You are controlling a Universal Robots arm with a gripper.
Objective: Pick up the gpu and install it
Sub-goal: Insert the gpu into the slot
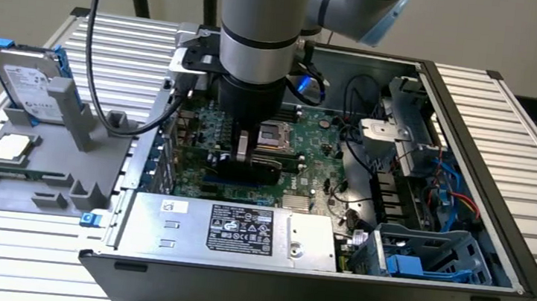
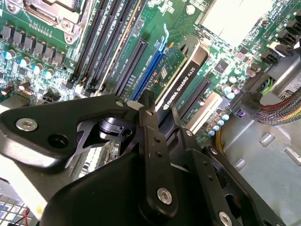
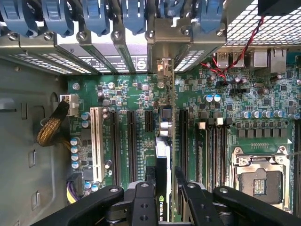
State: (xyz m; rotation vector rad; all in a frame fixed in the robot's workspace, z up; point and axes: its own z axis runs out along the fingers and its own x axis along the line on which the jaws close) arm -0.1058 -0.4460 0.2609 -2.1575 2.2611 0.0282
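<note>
Inside the open computer case [image 1: 471,127], my gripper [image 1: 244,159] is low over the green motherboard [image 1: 318,156]. It is shut on the gpu [image 1: 251,170], a thin card standing on edge with a black shroud. In the second wrist view the gpu [image 2: 181,70] shows its green board and black edge between my fingers [image 2: 146,106], right at a blue expansion slot [image 2: 153,63]. In the first wrist view the gpu [image 3: 162,153] runs edge-on from my gripper [image 3: 164,173] toward the rear slot brackets [image 3: 162,66]. Whether it sits fully in the slot I cannot tell.
Outside the case, at the exterior view's left, a grey fixture [image 1: 44,194] holds a silver hard drive in a blue frame [image 1: 30,84] and a square CPU chip [image 1: 11,146]. Around the card are the power supply [image 1: 240,230], CPU socket [image 1: 275,132], drive cage [image 1: 427,261] and cables [image 1: 444,191].
</note>
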